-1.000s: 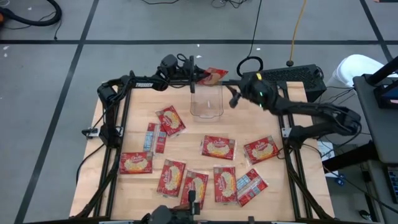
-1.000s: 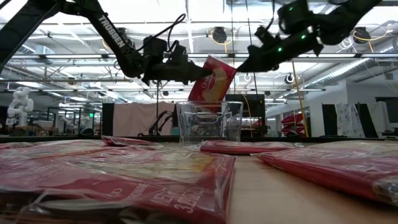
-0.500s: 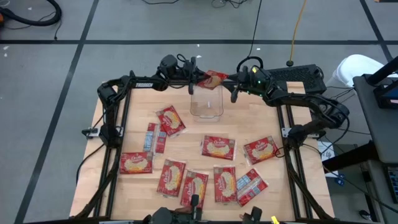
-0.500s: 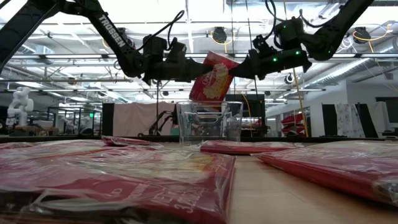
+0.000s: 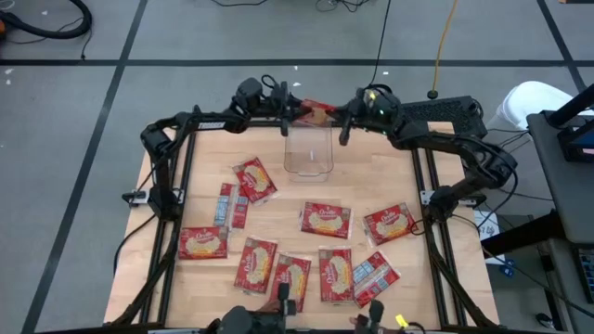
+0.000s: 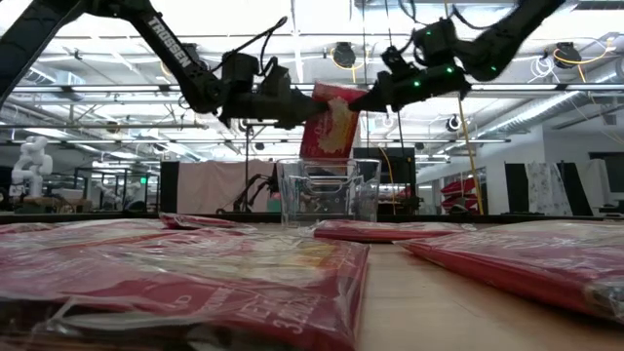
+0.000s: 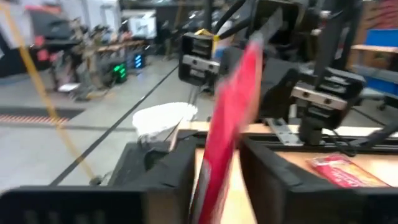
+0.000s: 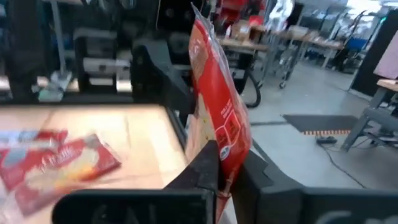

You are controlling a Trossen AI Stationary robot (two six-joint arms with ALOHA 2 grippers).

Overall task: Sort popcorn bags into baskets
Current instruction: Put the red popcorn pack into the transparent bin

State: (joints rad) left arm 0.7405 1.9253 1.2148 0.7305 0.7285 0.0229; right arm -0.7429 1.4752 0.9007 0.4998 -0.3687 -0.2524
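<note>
- Held bag [image 6: 331, 122]: red packet in the air above the bin [image 6: 329, 192], upper centre of the low view, standing nearly on edge, both hands on it.
- Right hand [image 8: 217, 163]: fingers pinched shut on the bag's edge. A second ago it was open and off to the right, clear of the bag; it has since closed in and clamped.
- Left hand [image 6: 297, 105]: at the bag's other edge; its fingers have just loosened, and the bag sits in the gap in the left wrist view. Whether it still grips, cannot tell.
- Reading: a hand-over, left to right, is under way; the drop into the bin is not yet made.
- Bin looks empty; far centre of the tabletop [image 5: 209, 148].
- About ten more bags [image 5: 326, 219] lie flat across the middle and lower frame of the high view, unsorted.
</note>
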